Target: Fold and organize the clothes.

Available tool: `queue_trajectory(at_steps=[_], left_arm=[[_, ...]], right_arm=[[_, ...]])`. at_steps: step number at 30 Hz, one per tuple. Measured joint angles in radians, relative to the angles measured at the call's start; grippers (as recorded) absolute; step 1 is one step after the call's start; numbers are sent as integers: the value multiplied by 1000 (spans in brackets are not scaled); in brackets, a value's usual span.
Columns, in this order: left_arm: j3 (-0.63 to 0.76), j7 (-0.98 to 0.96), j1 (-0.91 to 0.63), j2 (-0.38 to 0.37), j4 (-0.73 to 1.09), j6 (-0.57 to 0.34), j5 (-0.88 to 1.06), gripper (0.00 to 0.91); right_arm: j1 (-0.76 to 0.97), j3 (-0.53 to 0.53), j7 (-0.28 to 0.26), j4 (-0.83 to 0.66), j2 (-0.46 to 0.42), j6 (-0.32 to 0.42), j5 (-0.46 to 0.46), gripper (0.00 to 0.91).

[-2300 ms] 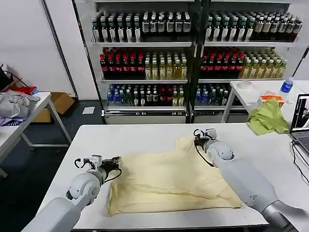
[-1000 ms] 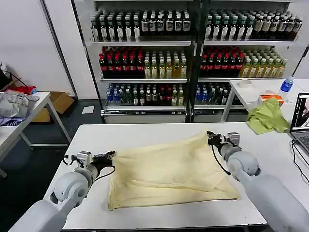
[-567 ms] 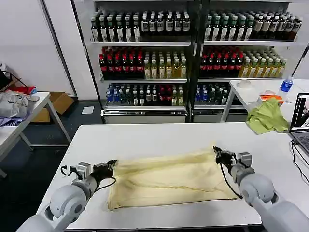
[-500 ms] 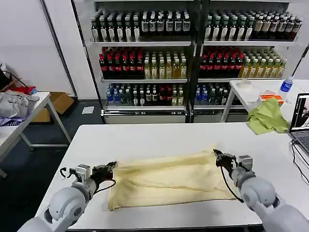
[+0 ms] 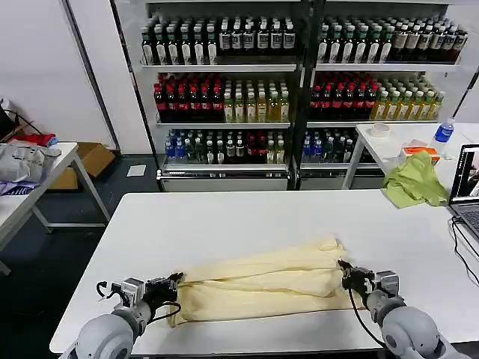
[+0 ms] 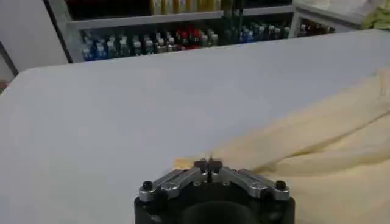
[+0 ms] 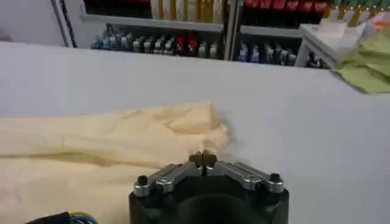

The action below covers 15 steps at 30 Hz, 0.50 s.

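T-shirt (image 5: 258, 288): I see pale cream-yellow soft cloth | state: doubled over lengthwise into a long, wrinkled band, upper layer bunched in ridges | pose: flat, running left to right | place: on the white counter (image 5: 224, 217), near its front edge, each end pinched in a gripper

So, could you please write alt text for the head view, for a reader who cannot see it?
Two robot grippers pinch opposite ends of a pale yellow T-shirt lying in a long folded band near the front edge of a white table: the left gripper at its left corner, the right gripper at its right. Shelves of bottled drinks stand behind.
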Motion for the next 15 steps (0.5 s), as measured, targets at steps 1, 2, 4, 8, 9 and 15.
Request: queue_trajectory(at_steps=[1, 2, 4, 8, 9, 15], left_arm=[[0, 2, 4, 0, 0, 0, 3, 20], [0, 2, 6, 0, 0, 0, 6, 20], [0, 3, 7, -1, 1, 0, 9, 423], [1, 4, 8, -5, 4, 0, 12, 907], [1, 3, 8, -7, 4, -1, 12, 907], [-9, 1, 13, -19, -7, -14, 10, 907]], right_arm=[[-3, 1, 1, 1, 1, 0, -1, 0], [-5, 1, 3, 1, 2, -1, -3, 0], [-9, 2, 6, 3, 4, -2, -5, 524], [-19, 6, 6, 12, 6, -3, -7, 907], [-21, 7, 6, 13, 6, -3, -8, 907], [-43, 23, 9, 34, 6, 17, -19, 907]])
